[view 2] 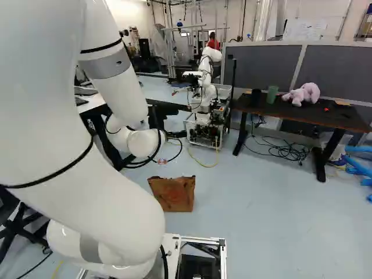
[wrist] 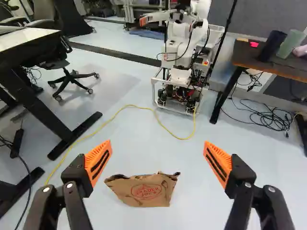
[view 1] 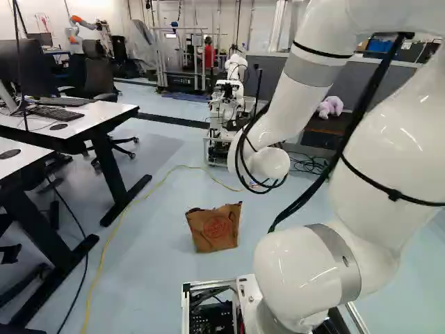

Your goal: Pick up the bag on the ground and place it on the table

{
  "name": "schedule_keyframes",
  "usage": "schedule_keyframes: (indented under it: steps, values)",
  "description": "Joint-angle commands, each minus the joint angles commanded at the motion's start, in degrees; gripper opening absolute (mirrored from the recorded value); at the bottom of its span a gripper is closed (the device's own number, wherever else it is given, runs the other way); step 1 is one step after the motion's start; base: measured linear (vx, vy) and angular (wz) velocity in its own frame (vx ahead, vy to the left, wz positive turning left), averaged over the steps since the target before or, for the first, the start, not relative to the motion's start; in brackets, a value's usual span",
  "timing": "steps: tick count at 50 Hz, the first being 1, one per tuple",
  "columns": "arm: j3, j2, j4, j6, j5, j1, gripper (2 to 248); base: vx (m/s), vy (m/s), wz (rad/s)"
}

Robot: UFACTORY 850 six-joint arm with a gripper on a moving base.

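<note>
Although the gripper (wrist: 157, 147) was aimed over the bag (wrist: 146, 191), nothing was clamped in it; its orange pads (wrist: 99, 160) were spread wide apart. The bag was seen upright on the floor (view 2: 250, 232), ahead of the gripper and clear of it. Its brown sides were creased and its top edge was crumpled, so thin paper was judged likely: light, soft, easily crushed or torn, not very slippery. How much was inside could not be told. A hold was best taken low enough for both sides to be pressed, across the thin way, with the ragged rim avoided. Red print was carried on the front, within a rounded outline, but is not read off here. Beyond, a yellow cord (wrist: 127, 106) was laid across the floor. A white table (view 1: 94, 118) was set to one side; farther off, another robot (wrist: 180, 74) was parked beside a dark table (view 2: 317, 118). Which table was meant could not be told.
</note>
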Motion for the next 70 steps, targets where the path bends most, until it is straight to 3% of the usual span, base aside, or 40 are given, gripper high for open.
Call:
schedule_keyframes:
  steps: [70]
  values:
    - [-17.3,-25.2,-0.6,0.0,-10.3,2.5,247,0.0,0.0,0.0]
